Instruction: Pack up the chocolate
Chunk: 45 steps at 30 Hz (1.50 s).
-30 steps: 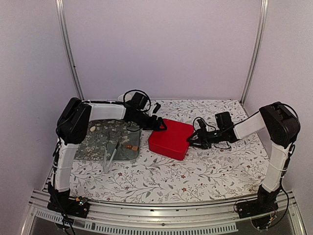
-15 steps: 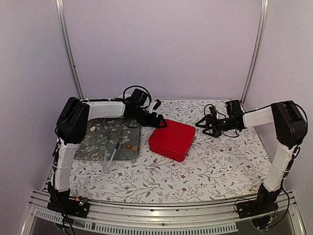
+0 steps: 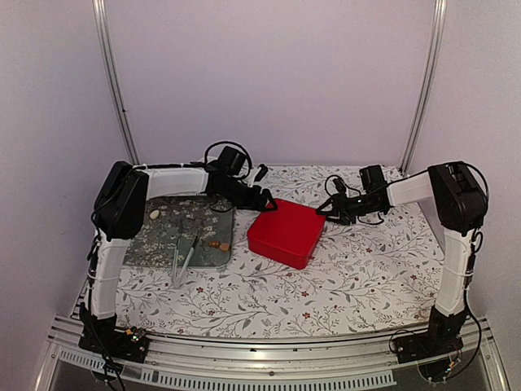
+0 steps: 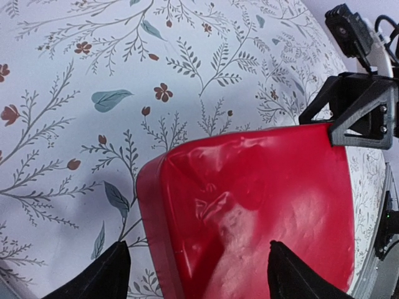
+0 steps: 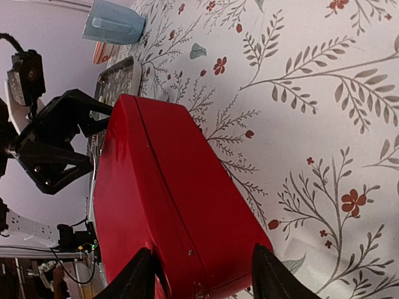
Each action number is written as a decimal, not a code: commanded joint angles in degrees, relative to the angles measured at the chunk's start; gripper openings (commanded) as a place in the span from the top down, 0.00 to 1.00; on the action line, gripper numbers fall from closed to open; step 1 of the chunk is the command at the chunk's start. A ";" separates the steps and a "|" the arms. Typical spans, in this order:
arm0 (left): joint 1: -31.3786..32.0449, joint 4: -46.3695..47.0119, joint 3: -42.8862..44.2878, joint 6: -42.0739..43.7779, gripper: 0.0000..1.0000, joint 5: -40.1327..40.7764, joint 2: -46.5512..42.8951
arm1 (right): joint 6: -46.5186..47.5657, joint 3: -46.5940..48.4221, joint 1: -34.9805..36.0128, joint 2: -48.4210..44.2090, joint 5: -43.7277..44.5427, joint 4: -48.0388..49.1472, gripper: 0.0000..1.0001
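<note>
The red square box [image 3: 285, 232] lies shut on the flowered cloth at the centre. The chocolate is small lumps on the grey-green tray [image 3: 163, 244] to its left: brown ones [image 3: 218, 244] near the tray's right edge and a whitish one [image 3: 155, 214] at its far left. My left gripper [image 3: 264, 208] is open, its jaws straddling the box's far left corner [image 4: 249, 212]. My right gripper [image 3: 326, 210] is open at the box's far right edge, its jaws spanning the box's side wall [image 5: 187, 205]. Neither gripper holds anything.
Metal tongs [image 3: 186, 259] lie on the tray's near edge. A pale blue cup [image 5: 115, 25] stands upright at the back, beyond the tray [image 5: 118, 78]. Metal frame posts stand at the back corners.
The right gripper left the box's right side, swung up and back, then came in again to the box's far right edge. The left gripper has hardly moved.
</note>
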<state>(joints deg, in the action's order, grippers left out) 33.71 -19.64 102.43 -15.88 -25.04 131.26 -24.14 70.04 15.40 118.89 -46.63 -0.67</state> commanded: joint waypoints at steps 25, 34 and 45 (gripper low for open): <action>0.93 -8.42 12.87 2.38 0.48 3.76 12.50 | 5.85 -13.37 1.65 -0.15 3.55 -1.82 0.82; -0.50 0.37 1.16 -2.13 0.04 12.93 -7.90 | 0.38 -23.00 1.48 -8.74 1.23 3.85 0.67; 5.17 13.22 -35.09 -17.56 0.11 11.42 -29.93 | -0.43 -29.58 1.43 -14.03 -3.04 4.77 0.65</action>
<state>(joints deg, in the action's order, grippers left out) 34.83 -11.68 77.38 -25.98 -12.93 101.71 -24.91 45.23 15.75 104.64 -50.28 12.84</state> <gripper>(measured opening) 0.921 0.353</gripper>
